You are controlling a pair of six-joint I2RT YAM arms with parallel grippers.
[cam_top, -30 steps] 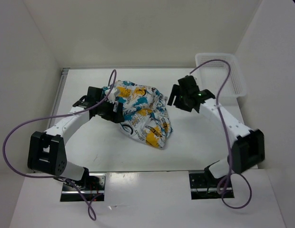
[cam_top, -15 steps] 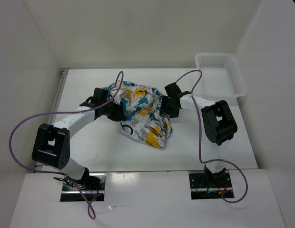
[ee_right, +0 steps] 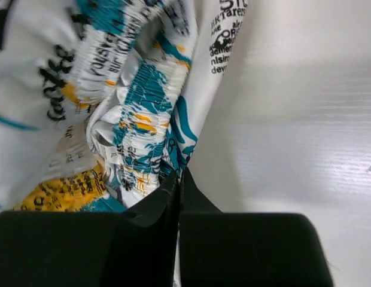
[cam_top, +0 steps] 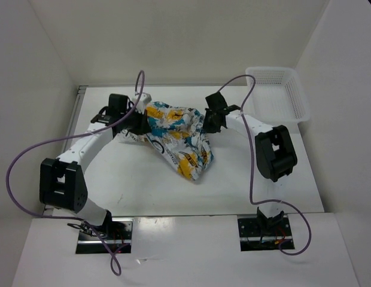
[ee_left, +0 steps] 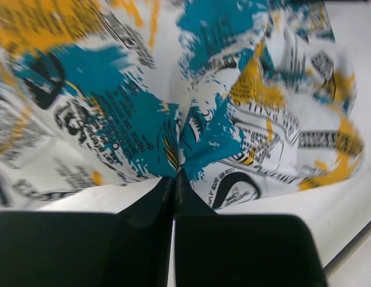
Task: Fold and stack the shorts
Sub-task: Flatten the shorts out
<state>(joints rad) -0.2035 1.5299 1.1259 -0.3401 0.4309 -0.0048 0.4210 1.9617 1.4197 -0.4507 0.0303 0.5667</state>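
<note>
Your left gripper (cam_top: pixel 139 121) was pinched shut on the nine-o'clock edge of the soft white, teal-and-yellow printed fabric shorts (cam_top: pixel 176 136), bunched on the white table (cam_top: pixel 113 173), their held edge running nine to three between both arms. Your right gripper (cam_top: pixel 208 119) was clamped on the three-o'clock edge. Only its wrist view showed the gathered waistband (ee_right: pixel 137 101) there.

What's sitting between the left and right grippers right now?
Only the shorts. In the top view the bunched fabric spans from the left gripper to the right gripper, each shut on an edge.
</note>
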